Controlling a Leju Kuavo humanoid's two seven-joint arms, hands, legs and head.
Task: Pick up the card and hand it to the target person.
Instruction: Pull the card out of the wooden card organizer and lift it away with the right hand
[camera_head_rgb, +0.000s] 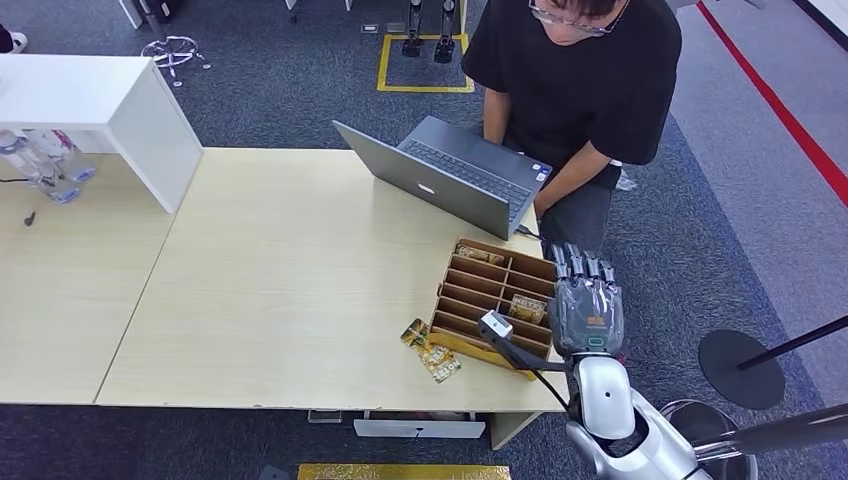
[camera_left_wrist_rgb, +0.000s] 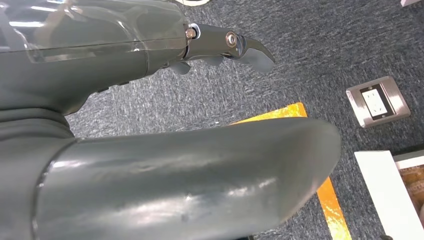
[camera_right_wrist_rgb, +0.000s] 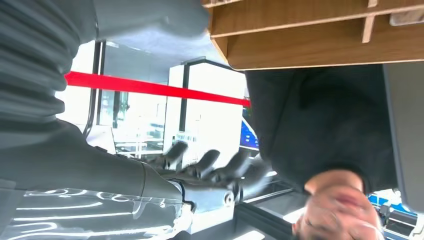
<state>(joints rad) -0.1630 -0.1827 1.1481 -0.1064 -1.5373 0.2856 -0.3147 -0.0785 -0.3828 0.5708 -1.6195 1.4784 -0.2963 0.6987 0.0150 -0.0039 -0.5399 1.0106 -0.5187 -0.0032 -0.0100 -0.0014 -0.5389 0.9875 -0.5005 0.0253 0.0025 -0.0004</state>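
Note:
A wooden slotted box (camera_head_rgb: 495, 295) stands at the table's right front. One card (camera_head_rgb: 527, 308) sits in a slot and another (camera_head_rgb: 480, 255) lies in the far row. Two patterned cards (camera_head_rgb: 430, 350) lie on the table against the box's near left corner. My right hand (camera_head_rgb: 586, 305) hovers flat just right of the box, fingers stretched out and holding nothing. In the right wrist view its fingers (camera_right_wrist_rgb: 210, 167) are spread, with the box (camera_right_wrist_rgb: 300, 40) and the person's black shirt (camera_right_wrist_rgb: 325, 125) beyond. My left hand (camera_left_wrist_rgb: 150, 100) hangs over the carpet, holding nothing.
A person in a black shirt (camera_head_rgb: 580, 70) sits at the table's far side, bent over a grey laptop (camera_head_rgb: 450, 175). A white box (camera_head_rgb: 100, 100) and water bottles (camera_head_rgb: 45, 160) are far left. A round black stand base (camera_head_rgb: 740, 368) is on the floor at right.

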